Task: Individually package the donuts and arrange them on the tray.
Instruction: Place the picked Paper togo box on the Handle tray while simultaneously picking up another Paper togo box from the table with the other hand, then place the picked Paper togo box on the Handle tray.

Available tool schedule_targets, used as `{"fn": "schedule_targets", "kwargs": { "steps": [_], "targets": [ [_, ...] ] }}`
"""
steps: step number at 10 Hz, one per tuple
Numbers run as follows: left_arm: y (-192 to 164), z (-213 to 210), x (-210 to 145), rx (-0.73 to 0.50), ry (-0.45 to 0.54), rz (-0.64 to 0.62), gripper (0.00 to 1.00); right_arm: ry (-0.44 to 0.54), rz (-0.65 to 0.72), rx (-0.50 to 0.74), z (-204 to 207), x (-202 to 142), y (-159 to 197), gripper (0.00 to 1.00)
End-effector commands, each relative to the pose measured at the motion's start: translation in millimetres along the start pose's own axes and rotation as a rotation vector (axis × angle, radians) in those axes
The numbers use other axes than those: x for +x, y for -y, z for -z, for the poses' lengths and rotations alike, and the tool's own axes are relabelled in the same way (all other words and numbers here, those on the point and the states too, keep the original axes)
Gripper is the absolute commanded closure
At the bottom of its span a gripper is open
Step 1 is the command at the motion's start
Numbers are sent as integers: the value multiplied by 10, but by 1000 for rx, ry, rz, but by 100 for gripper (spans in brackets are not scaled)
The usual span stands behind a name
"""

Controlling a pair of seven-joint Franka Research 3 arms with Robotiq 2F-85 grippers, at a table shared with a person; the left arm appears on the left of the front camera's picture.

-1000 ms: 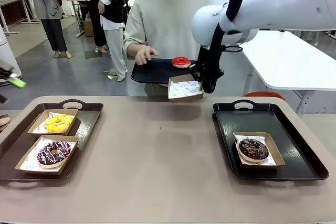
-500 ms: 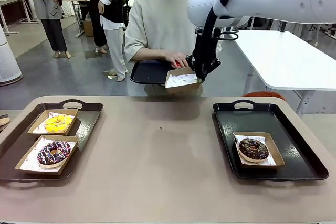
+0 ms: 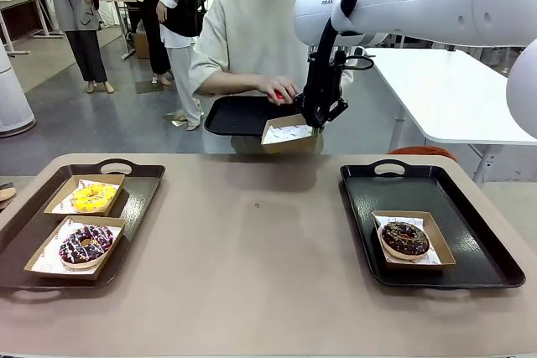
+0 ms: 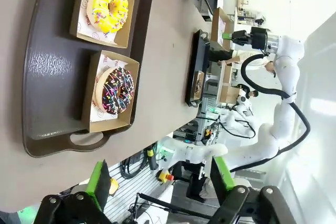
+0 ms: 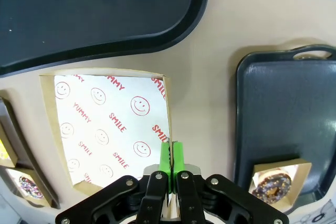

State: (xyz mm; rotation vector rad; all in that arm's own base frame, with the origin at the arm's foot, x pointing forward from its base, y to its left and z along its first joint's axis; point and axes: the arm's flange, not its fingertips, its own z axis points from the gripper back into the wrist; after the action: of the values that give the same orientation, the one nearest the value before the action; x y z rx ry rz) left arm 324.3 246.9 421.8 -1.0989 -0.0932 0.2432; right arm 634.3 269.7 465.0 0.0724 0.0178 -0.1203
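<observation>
While held aloft, red donut (image 3: 277,95) left of right end effector (image 3: 316,123)

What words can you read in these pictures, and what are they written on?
"SMILE" and "YUMMY", in red with smiley faces: on the white paper in the cardboard box pinched by the right gripper.
"FRAN", cut off: on the right arm.
Print on the other boxes' paper is too small to read.

Right end effector (image 3: 317,120) clamps box (image 3: 288,134) beside person's hand (image 3: 278,90).
</observation>
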Motion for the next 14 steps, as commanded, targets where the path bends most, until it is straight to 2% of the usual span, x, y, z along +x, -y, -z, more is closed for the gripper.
{"fn": "schedule_targets", "kwargs": {
  "steps": [1, 14],
  "targets": [
    [44, 45, -36, 12, -1, 15, 0, 7, -6, 3, -32, -27, -7, 100],
    [44, 45, -36, 12, -1, 15, 0, 7, -6, 3, -32, -27, -7, 100]
  ]
}}
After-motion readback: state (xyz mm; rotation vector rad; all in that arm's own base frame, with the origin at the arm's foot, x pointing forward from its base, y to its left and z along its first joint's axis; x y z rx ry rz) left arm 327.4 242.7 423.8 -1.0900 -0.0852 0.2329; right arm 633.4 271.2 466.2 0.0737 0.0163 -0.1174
